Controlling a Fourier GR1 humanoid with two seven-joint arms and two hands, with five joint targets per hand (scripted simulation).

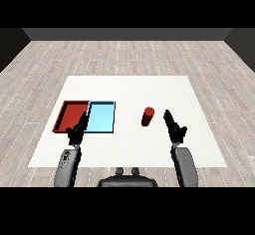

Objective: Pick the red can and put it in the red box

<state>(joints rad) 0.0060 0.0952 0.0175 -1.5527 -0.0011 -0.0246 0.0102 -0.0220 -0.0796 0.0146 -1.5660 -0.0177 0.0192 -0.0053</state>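
Note:
The red can [148,116] stands upright on the white table, right of the two trays. The red tray [68,114] lies at the left, with the light blue tray [101,117] touching its right side. My right hand [174,126] hovers a short way right of the can, fingers straight and pointing forward, apart from the can. My left hand [78,129] is held over the near edge where the two trays meet, fingers straight, holding nothing.
The white table [129,92] stretches beyond the trays and can on all sides. A grey wooden floor surrounds it.

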